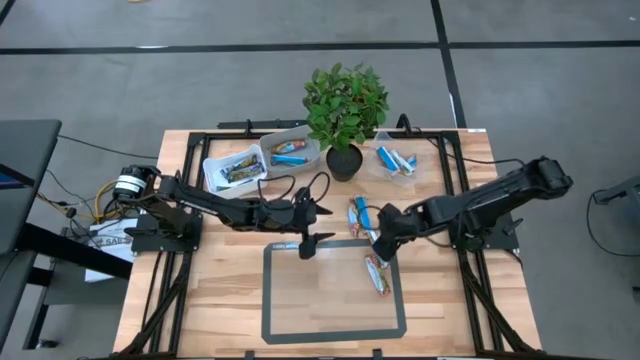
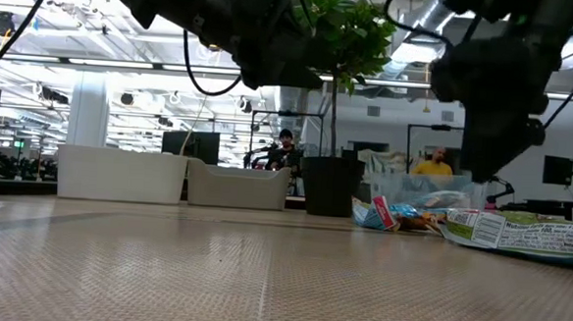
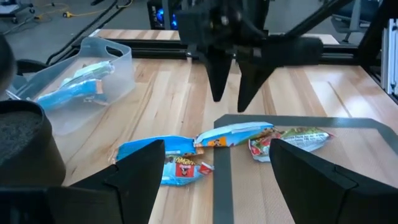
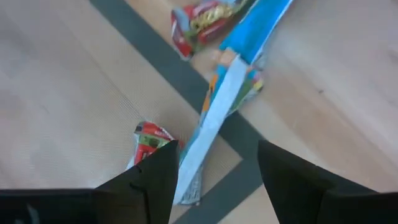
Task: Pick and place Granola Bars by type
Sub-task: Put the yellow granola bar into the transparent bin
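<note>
Up close in the low view, granola bars (image 2: 519,232) are lying on the table with unreadable print. From above, left gripper (image 1: 310,228) is hanging spread; right gripper (image 1: 377,237) is hovering spread over bars at the mat (image 1: 275,300) corner.

A light wooden tabletop (image 1: 220,300) carries a dark-edged rectangular mat (image 1: 330,290) near its front. At the back stands a leafy green plant (image 1: 345,100) in a black pot (image 1: 344,162), with a clear plastic tub (image 1: 262,160) just beside it. Two people (image 2: 285,146) show far off in the room behind.
</note>
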Tool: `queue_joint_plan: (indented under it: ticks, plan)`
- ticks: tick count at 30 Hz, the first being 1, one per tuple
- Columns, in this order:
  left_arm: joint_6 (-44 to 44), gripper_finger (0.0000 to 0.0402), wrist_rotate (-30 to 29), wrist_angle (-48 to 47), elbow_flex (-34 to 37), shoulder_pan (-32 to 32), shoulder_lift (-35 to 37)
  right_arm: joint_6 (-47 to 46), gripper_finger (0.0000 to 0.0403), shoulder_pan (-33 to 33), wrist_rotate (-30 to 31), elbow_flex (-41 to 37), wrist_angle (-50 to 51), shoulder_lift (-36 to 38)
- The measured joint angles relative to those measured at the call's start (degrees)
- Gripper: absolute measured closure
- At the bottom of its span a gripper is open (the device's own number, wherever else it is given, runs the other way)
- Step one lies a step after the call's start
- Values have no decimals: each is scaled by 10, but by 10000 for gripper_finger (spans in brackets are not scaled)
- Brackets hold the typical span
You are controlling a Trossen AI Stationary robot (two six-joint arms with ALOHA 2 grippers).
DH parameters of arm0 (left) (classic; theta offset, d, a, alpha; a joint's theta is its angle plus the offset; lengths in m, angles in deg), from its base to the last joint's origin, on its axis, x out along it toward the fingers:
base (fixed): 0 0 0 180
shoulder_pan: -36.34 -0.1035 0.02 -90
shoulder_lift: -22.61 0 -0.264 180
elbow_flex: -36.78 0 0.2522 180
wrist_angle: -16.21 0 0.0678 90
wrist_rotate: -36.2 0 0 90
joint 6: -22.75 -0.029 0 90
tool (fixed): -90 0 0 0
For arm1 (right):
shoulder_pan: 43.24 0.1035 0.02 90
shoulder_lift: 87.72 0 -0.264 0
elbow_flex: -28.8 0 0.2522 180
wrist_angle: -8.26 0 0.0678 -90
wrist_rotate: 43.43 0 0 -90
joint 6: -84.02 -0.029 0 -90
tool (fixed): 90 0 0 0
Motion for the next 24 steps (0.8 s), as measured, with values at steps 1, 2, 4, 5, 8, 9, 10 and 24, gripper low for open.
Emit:
queue_joint_plan:
  ticks: [1,2,4,5,8,9,10,24]
  plan:
    - [-2,120,0,-2,0,1,0,0,193,4,0,1,-4,-12]
    - [-3,120,0,-3,0,3,0,0,194,7,0,0,-8,-22]
    - [-4,120,0,-7,0,5,0,0,194,11,-3,1,-36,-43]
    - [-4,120,0,-10,0,5,0,0,194,12,-5,1,-45,-50]
    - [-4,120,0,-14,0,6,0,-1,194,10,-15,2,-64,-75]
    - [-5,120,0,-16,0,6,0,-2,194,10,-15,1,-61,-82]
    - [-5,120,0,-18,0,6,0,-2,194,10,-15,1,-59,-89]
    - [-5,120,-1,-24,0,6,0,6,239,10,-32,5,-85,-154]
